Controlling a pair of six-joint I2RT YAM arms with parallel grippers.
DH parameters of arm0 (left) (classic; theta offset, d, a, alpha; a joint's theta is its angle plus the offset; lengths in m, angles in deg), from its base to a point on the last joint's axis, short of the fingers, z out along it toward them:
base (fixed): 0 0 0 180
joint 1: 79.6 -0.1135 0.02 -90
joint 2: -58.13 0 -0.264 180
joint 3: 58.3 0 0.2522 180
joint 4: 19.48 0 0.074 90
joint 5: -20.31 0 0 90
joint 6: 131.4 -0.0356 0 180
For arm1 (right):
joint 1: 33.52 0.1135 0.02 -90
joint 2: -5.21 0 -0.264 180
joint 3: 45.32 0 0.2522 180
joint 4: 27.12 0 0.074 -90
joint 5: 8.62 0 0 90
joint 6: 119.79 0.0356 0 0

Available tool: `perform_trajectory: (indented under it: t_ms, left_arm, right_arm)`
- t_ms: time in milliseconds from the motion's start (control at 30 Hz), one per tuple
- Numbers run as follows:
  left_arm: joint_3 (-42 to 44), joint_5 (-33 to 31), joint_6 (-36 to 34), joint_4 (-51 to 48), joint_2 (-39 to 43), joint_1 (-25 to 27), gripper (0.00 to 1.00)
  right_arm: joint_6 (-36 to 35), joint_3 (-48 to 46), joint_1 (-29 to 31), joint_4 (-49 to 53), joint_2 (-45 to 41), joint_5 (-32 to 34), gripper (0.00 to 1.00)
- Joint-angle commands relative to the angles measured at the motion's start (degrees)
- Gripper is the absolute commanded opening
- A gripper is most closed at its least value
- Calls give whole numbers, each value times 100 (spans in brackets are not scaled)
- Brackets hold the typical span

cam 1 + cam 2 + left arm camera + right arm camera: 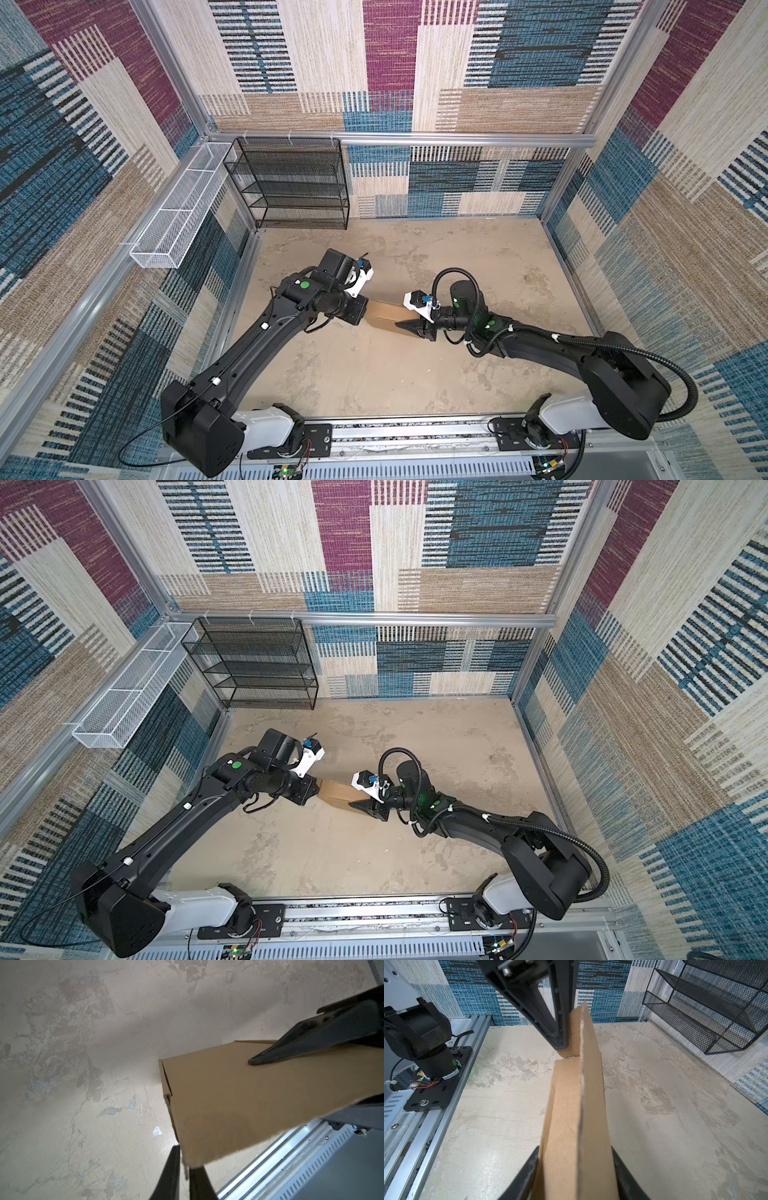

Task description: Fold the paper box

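Above the table (374, 374), the paper box (384, 312) is held between both grippers. One end is clamped across its thickness by the right gripper (574, 1148), while a thin edge at the other end is pinched by the left gripper (185, 1159).

The paper box (384, 313) (brown cardboard) hangs partly folded above the table (457, 257).

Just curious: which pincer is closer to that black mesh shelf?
Left. The left pincer grips the paper box end facing the black mesh shelf; the right pincer grips the far end.
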Motion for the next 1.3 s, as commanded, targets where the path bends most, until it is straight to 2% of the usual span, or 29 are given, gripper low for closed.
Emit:
perform_trajectory:
  t_ms: [0,667,900,1267]
  left_arm:
    - [27,-146,127,128,67,8,14]
    - [323,-42,536,422,285,34,13]
    - [200,-170,516,417,397,34,22]
    - [108,-126,530,352,322,34,16]
  right_arm:
    - [-17,63,7,-173,-24,-46,38]
    - [14,107,7,-151,-6,-56,37]
    - [-8,99,5,-137,-11,-51,37]
    - [-26,107,7,-105,-15,-13,36]
